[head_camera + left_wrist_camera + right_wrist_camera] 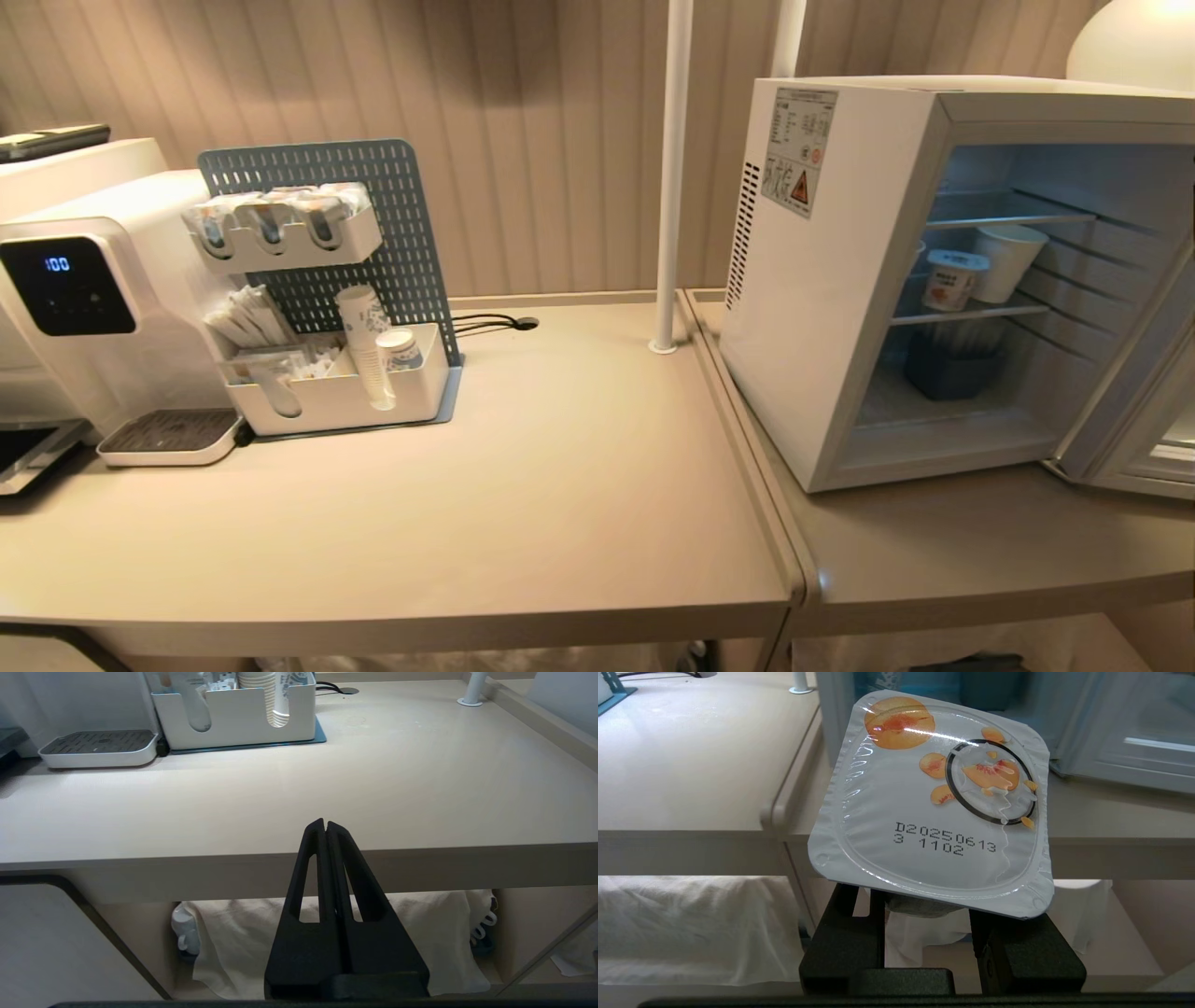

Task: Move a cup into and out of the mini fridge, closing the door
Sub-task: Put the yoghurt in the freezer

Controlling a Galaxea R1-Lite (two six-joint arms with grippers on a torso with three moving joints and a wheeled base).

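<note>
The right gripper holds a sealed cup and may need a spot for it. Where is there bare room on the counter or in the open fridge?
Bare counter lies between the white organizer and the mini fridge, and before the fridge. Inside, the upper wire shelf is free; the middle shelf holds cups, the floor a dark container.

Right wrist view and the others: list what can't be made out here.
- Cup body, right wrist view: hidden under its own foil lid; the right gripper is shut on it, fingertips covered.
- Door, head view: cut off by the picture's edge, its glass unseen.
- Dark tub in the fridge, head view: contents shadowed.
- Sticker text, head view: too small.
- Both arms: outside the head view; the left gripper shows only in its wrist view.
</note>
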